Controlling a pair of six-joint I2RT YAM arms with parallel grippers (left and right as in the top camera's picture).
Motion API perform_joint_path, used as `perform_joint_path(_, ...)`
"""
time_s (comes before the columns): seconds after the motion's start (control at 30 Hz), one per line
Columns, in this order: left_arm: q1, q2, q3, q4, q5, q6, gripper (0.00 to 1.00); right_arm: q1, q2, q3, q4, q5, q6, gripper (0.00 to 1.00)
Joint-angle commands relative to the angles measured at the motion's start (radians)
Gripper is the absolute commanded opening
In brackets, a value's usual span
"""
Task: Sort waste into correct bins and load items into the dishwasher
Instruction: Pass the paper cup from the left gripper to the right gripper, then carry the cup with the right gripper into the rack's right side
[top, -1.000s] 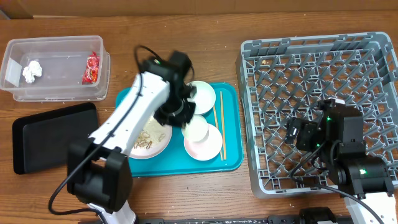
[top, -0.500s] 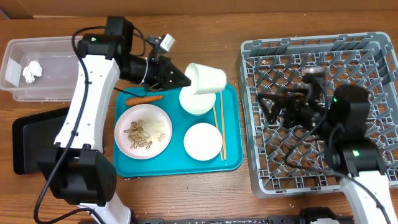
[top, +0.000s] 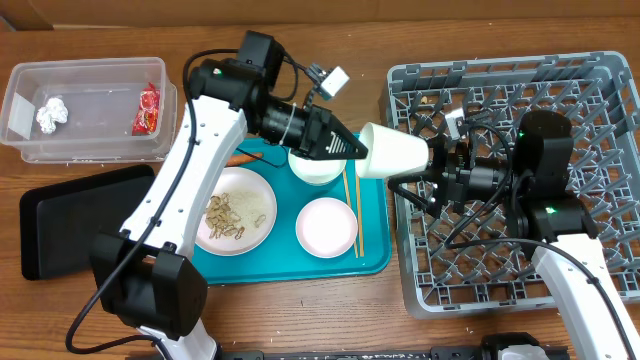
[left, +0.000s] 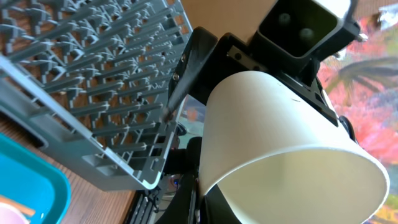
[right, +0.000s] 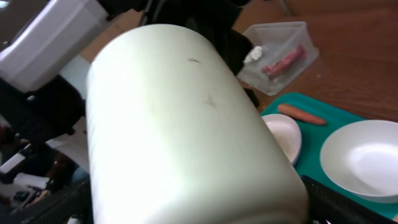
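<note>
The whitish cup (top: 393, 152) hangs sideways in the air between the teal tray and the grey dish rack (top: 560, 80). My left gripper (top: 358, 150) is shut on its rim. My right gripper (top: 432, 160) has its open fingers around the cup's base, and the cup (right: 186, 124) fills the right wrist view. The cup (left: 280, 143) also shows in the left wrist view. On the teal tray are the plate with food scraps (top: 235, 215), two bowls (top: 326, 226) (top: 315, 170), the chopsticks (top: 352, 200) and a partly hidden carrot (top: 240, 158).
The clear tub (top: 90, 70) at the back left holds the paper ball (top: 48, 115) and the red wrapper (top: 148, 110). The black tray (top: 90, 215) lies in front of it. The teal tray (top: 370, 260) sits just left of the rack.
My left arm carried the cup to the right, from above the back bowl to the rack's left edge. My right gripper has come to the cup's base.
</note>
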Motion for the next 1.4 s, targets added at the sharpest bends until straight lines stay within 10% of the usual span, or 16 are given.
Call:
perform_joint_path(0.0,-0.015,-0.001,0.01,0.003,0.03,0.007,0.04,0.005,-0.003,0.022,0.025,-0.092,-0.004,0.99)
perform_joint_path(0.77,-0.017,-0.001,0.01,0.001,-0.043,-0.007,0.09,-0.04,-0.003,0.022,0.111,-0.085,0.023,0.56)
perform_joint_path(0.9,-0.011,-0.001,0.01,-0.038,-0.247,-0.017,0.5,-0.04,-0.003,0.022,0.109,-0.038,0.027,0.46)
perform_joint_path(1.13,0.108,-0.026,0.011,-0.076,-0.761,-0.227,0.56,-0.06,-0.005,0.022,-0.008,0.317,0.058,0.35)
perform_joint_path(1.37,0.311,-0.12,0.011,-0.077,-0.962,-0.269,0.57,-0.192,-0.043,0.053,-0.278,0.722,0.057,0.28)
